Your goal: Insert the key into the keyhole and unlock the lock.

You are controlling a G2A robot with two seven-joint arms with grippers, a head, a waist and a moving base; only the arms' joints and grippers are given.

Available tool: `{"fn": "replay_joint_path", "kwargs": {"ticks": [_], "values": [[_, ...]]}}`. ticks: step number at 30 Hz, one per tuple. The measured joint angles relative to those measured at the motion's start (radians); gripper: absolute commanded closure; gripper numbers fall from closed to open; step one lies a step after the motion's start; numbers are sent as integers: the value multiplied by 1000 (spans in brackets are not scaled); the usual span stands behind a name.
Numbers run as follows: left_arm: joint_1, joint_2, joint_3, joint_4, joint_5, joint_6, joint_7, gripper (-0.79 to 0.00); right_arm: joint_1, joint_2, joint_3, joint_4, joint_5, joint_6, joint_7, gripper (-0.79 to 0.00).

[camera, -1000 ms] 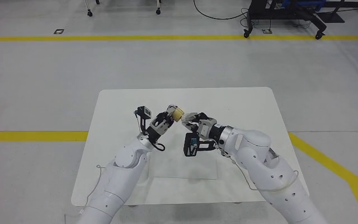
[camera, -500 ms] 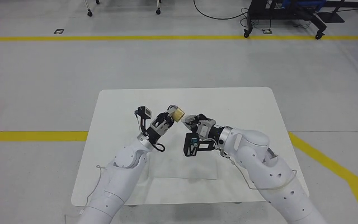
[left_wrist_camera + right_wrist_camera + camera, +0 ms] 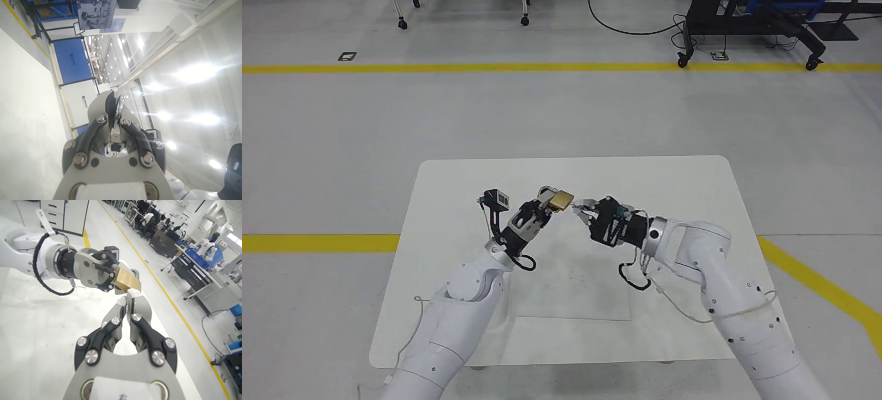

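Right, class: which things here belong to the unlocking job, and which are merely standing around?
Job: brass padlock, held in the left gripper; right gripper, shut at the padlock's underside.
Standing around: white table; drawer cabinet; yellow floor line; wheeled bench.

obstacle: lock [image 3: 128, 280] in left tool [image 3: 550, 204] | gap to right tool [image 3: 127, 297]: seemingly none

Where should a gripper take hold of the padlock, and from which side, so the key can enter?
Clamp the brass body of the padlock from its side, as the left gripper does. That probably leaves its shackle and the opposite end, which faces the right gripper, free.
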Motion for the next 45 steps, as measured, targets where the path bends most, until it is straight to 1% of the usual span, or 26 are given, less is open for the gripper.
{"fn": "replay_joint_path", "kwargs": {"ticks": [5,10,14,15,16,17,20,23,27,29,31,33,37,38,41,44,45], "values": [[-5,-1,4,10,45,-18,21,0,-3,0,20,7,69,-20,-14,0],[-1,-4,21,7,147,-59,69,0,-10,-1,50,40,178,-23,-53,0],[3,-6,30,1,174,-61,91,0,-9,-1,65,59,223,-22,-36,0],[3,-7,30,1,174,-60,92,0,-10,0,68,60,229,-20,-29,-132],[3,-7,29,1,172,-58,91,0,-13,0,72,63,237,-18,-18,-357],[3,-7,29,2,169,-55,87,0,-14,1,75,66,241,-13,-7,-785],[-1,-7,28,5,164,-40,71,0,-18,2,90,67,257,5,20,-785],[-10,-3,15,13,169,-25,62,0,-29,8,124,40,234,39,8,-785],[-24,6,-19,25,179,-5,55,0,-81,25,180,-82,69,88,-61,-785],[-33,16,-25,26,247,19,37,0,-123,35,213,-152,-21,108,-91,-785],[-48,28,-20,20,365,81,0,0,-142,38,227,-182,-71,113,-96,-785],[-53,37,-7,4,464,142,-50,0,-140,38,226,-178,-63,113,-95,-785],[-47,58,19,-47,629,275,-207,0,-138,38,225,-176,-57,112,-94,-785],[-43,61,29,-58,675,302,-224,0,-138,38,225,-176,-57,112,-94,-785],[-26,66,74,-89,830,378,-215,0,-138,38,225,-176,-57,112,-94,-785],[-11,64,109,-105,941,435,-141,-3,-138,38,225,-176,-57,112,-94,-785],[-10,62,116,-106,950,443,-132,-188,-138,38,225,-176,-57,112,-94,-785]]}}
